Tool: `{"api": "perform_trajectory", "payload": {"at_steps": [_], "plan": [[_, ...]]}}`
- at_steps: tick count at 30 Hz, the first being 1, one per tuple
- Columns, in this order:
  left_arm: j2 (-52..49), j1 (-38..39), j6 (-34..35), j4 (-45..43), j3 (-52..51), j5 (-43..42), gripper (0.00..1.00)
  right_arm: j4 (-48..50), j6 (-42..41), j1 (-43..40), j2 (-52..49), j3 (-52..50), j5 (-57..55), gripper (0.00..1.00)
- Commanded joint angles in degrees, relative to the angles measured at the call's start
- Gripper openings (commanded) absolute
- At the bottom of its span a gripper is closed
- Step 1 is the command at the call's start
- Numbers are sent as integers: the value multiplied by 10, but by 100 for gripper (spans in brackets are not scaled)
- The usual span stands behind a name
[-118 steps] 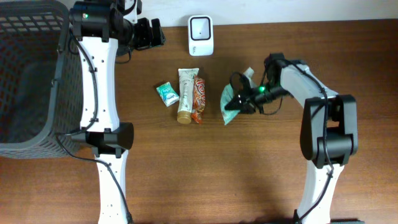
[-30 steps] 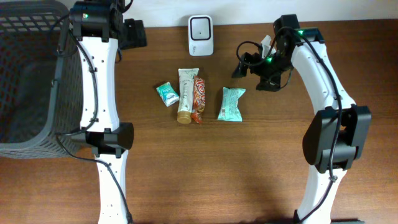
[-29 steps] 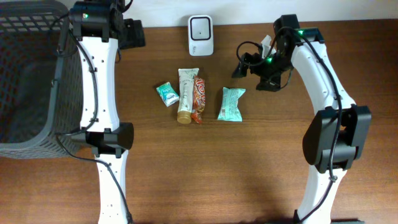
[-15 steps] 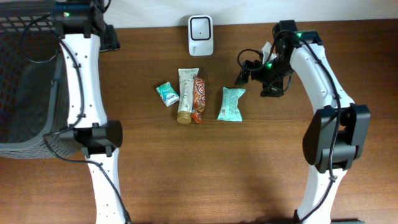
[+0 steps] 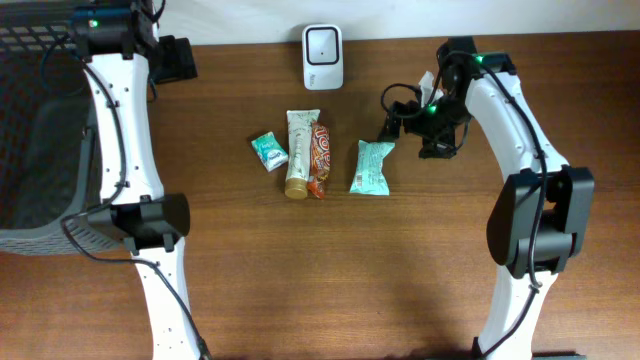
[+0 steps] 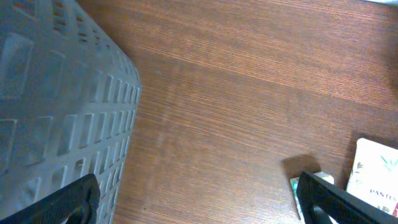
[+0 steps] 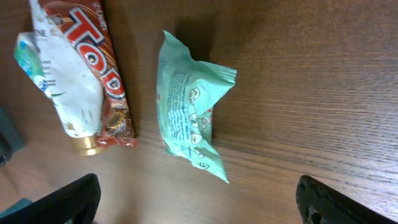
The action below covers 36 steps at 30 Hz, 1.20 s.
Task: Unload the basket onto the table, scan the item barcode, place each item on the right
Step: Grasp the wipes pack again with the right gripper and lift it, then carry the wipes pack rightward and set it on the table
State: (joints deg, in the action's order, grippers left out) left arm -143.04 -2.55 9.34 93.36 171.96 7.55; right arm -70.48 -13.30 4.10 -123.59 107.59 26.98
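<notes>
The wooden table (image 5: 300,280) runs back to a white wall (image 5: 520,15). The white barcode scanner (image 5: 322,57) stands against that back edge, near the middle. A dark mesh basket (image 5: 50,45) fills the far left side, and its wall closes off that flank. The front half of the table is bare wood, and so is the strip between the basket and the goods.

Four items lie in a short row at the centre. From left to right they are a small green sachet (image 5: 268,150), a white tube with a gold cap (image 5: 299,152), a red-brown chocolate bar (image 5: 319,158) touching the tube, and the mint-green packet (image 5: 372,166). The packet lies flat a little apart from the bar, crumpled, with its printed side up.

The left gripper (image 5: 180,60) hangs by the back edge near the basket's corner. Its fingers are spread wide over bare wood and hold nothing. The right gripper (image 5: 414,140) hovers just to the right of the mint-green packet. Its fingers are equally wide apart and empty, and the packet rests free on the table below it. Open wood lies between this gripper and the scanner.
</notes>
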Motion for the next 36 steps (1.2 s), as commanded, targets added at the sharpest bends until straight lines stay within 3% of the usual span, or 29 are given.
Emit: {"api": "perform_trajectory", "payload": {"at_steps": [1, 9, 20, 22, 24, 26, 27, 32, 36], "plan": [[-1, -11, -14, -7, -4, -96, 99, 10, 8, 0, 0, -33, -4, 99], [-1, -6, -13, -8, -4, -108, 99, 155, 9, 1, -4, -147, 104, 95], [-1, -6, -13, -8, -4, -108, 99, 347, -56, 31, -5, -249, 116, 81], [-1, -6, -13, -8, -4, -108, 99, 370, -74, 50, -5, -249, 104, 68], [-1, -6, -13, -8, -4, -108, 99, 375, -96, 62, -5, -249, 70, 45], [-1, -6, -13, -8, -4, -108, 99, 380, -98, 66, -5, -249, 73, 12], [-1, -6, -13, -8, -4, -108, 99, 379, -102, 64, -5, -245, 92, 4], [-1, -6, -13, -8, -4, -108, 99, 382, -102, 54, -5, -182, 248, 4], [-1, -6, -13, -8, -4, -108, 99, 384, -102, 54, -4, -59, 346, 4]]}}
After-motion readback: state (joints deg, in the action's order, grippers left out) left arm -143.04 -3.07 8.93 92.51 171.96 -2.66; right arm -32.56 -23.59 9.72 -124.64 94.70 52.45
